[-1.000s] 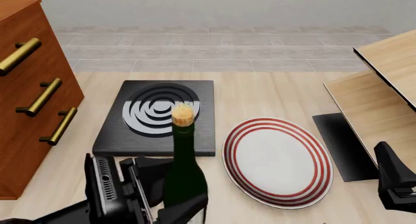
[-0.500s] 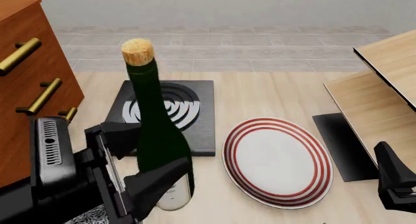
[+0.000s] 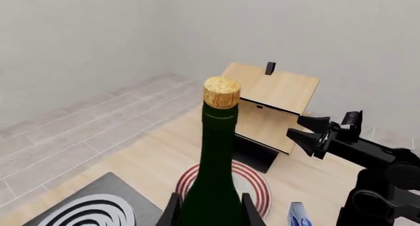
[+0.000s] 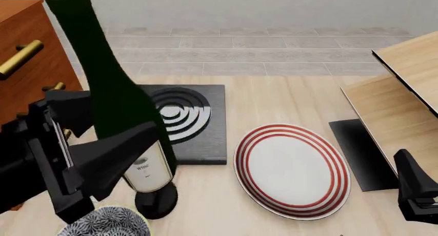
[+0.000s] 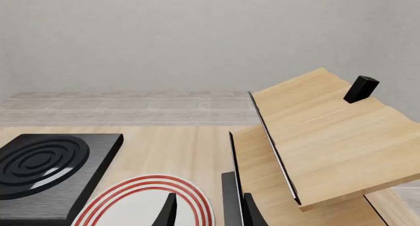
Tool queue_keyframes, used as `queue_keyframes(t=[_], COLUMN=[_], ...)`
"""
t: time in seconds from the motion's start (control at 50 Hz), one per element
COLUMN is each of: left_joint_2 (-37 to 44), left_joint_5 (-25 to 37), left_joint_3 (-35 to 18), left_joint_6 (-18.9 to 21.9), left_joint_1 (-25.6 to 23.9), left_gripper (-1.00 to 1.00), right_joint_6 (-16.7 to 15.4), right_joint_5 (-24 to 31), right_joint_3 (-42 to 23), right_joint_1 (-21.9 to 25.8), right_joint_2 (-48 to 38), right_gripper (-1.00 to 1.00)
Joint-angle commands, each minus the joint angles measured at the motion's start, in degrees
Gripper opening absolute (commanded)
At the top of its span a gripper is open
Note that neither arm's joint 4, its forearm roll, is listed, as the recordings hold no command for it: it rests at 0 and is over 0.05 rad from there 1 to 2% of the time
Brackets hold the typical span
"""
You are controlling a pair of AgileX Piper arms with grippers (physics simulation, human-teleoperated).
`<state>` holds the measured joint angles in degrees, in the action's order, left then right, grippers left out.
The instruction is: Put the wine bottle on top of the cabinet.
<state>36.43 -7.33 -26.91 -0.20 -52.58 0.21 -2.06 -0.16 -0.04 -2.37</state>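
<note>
1. While the left gripper (image 4: 113, 143) clamps its fingers (image 4: 110, 156) round the wine bottle (image 4: 113, 107), it's upright at frame left, beside the cabinet (image 4: 27, 51).
2. Right gripper (image 5: 206, 211) lower right: narrow gap, holding nothing.

Plate (image 4: 293, 170) right of stove slab (image 4: 179, 124)

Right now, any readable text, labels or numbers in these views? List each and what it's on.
"WINE": on the cream label of the wine bottle, low on its body, in the front view, held between the left gripper's fingers.
A smaller line under that word on the label is too small to read.
The blue-and-white item in the left wrist view: markings, if any, are too blurred to read.
No other text visible.
</note>
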Motion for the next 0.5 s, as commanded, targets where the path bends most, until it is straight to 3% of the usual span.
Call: queue_keyframes(t=[0.02,0.5], left_joint_2=[-3.97,-8.14], left_joint_5=[5.04,14.17], left_joint_3=[-2.72,-9.56], left_joint_6=[2.03,4.03], left_joint_1=[3.55,13.48], left_gripper=[-1.00,-1.00], right_joint_6=[0.00,-0.01], right_joint_5=[0.00,0.01], right_joint_3=[0.00,0.00], right_joint_1=[0.00,0.00], right_joint_2=[-0.01,0.02], right_gripper=[1.00,1.00])
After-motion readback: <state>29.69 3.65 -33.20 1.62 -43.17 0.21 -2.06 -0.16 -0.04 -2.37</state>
